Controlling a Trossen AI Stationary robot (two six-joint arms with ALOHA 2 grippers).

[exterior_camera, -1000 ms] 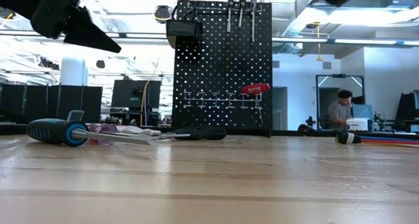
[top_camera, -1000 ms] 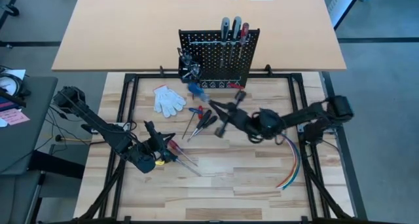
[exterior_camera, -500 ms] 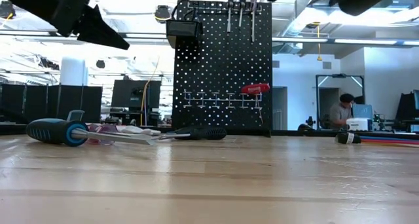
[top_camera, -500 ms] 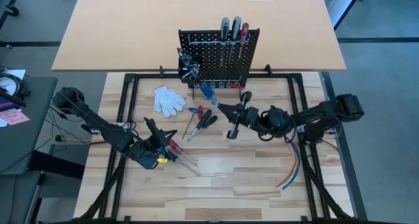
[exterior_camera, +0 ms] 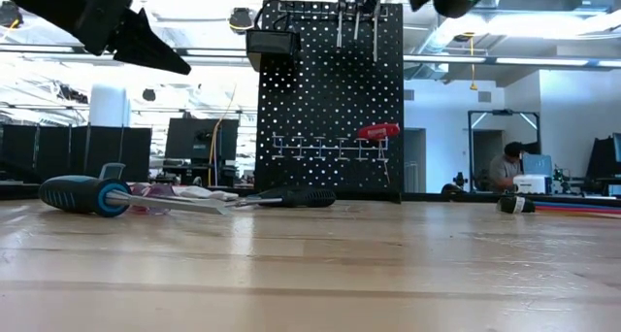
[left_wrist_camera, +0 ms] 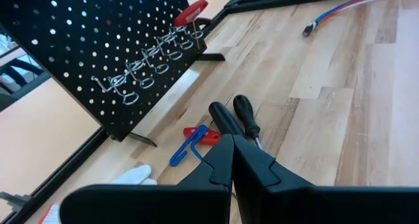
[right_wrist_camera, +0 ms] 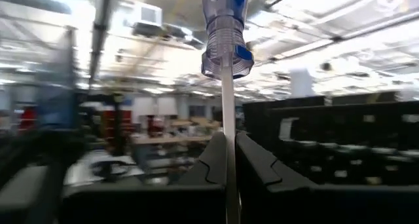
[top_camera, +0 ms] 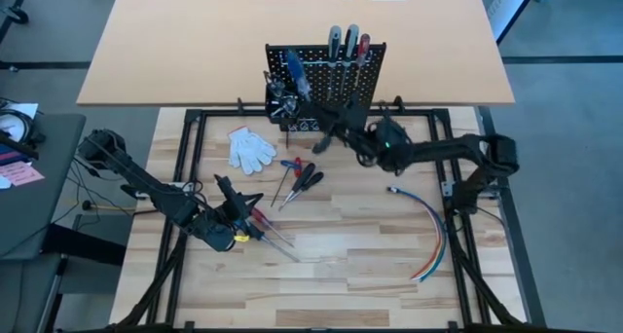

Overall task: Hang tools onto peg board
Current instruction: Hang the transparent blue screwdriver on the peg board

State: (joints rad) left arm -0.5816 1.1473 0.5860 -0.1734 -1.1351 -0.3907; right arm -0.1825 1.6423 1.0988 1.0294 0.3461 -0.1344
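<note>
High view: 3 tools stand on top of the peg board point(top_camera: 326, 85); right gripper point(top_camera: 316, 129) in front of it pinches 1 blue-handled screwdriver point(top_camera: 295, 72).

Low view: right arm cut off at the board's top, left arm at upper left.

Left wrist: left gripper point(left_wrist_camera: 232, 160) closed, empty, 2 black-handled screwdrivers point(left_wrist_camera: 237, 116) ahead.

Right wrist: screwdriver shaft clamped, tip hidden.

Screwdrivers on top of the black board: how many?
3 in a row on the peg board: two grey ones, then a red one. The right arm may hide more.
</note>
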